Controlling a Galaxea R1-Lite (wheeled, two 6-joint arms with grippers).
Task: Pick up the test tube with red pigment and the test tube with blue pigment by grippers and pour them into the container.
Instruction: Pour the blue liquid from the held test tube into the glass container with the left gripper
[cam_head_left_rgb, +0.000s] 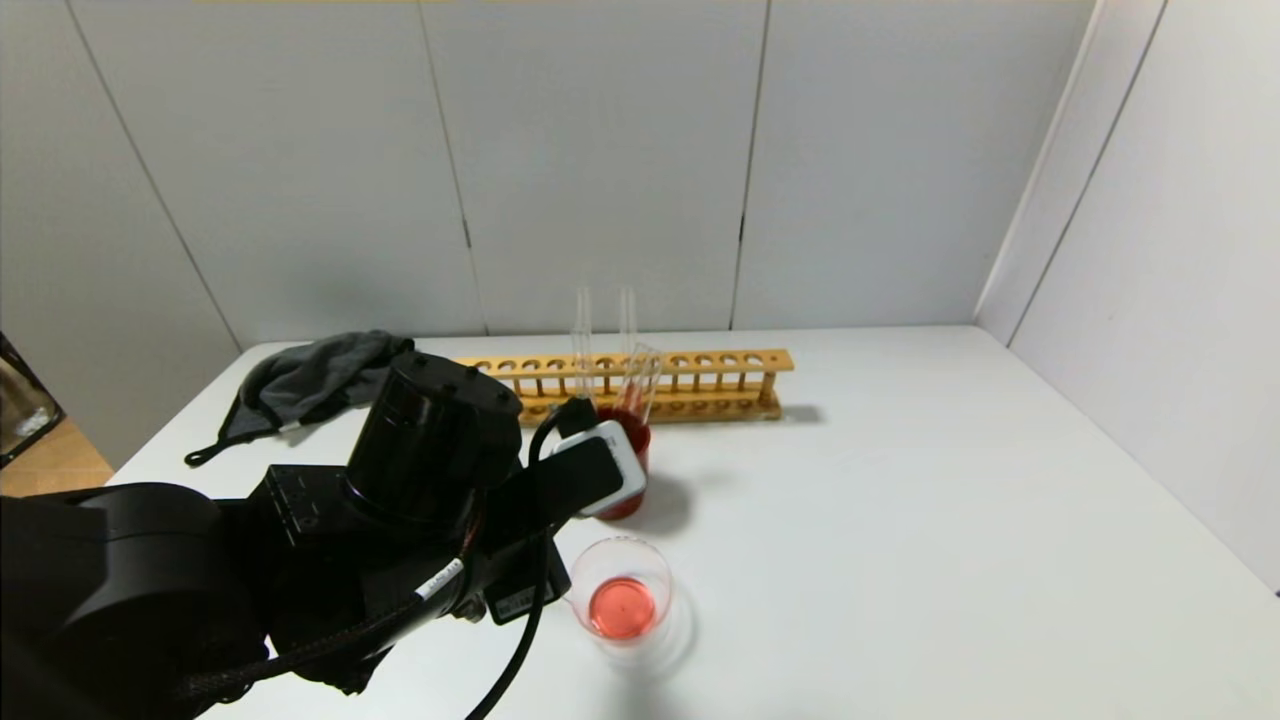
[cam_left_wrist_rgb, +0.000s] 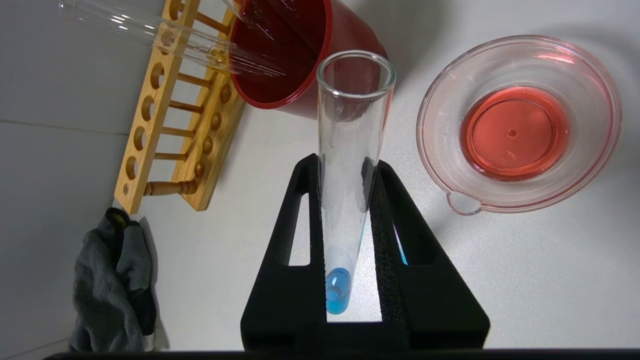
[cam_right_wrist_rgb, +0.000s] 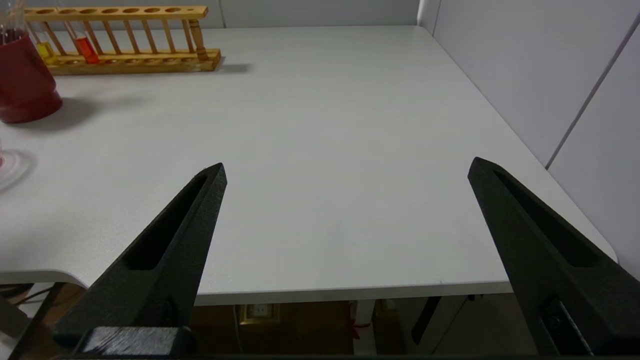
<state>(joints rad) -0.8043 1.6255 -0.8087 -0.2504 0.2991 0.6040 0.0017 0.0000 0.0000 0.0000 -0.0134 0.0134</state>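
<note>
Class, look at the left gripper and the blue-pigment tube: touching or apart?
Touching. The left wrist view shows the left gripper shut on the blue tube, both black pads pressed against its glass sides.

Even bright overhead light; soft shadows beside red cup (cam_head_left_rgb: 628, 470), rack (cam_head_left_rgb: 640, 385); sharp focus.

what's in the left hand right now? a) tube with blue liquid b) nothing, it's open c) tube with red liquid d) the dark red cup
a: in the left wrist view the left hand is shut on a clear test tube with blue pigment, a short column of blue liquid sitting at the tube's rounded bottom between the black pads, while the container nearby holds only red liquid.
</note>
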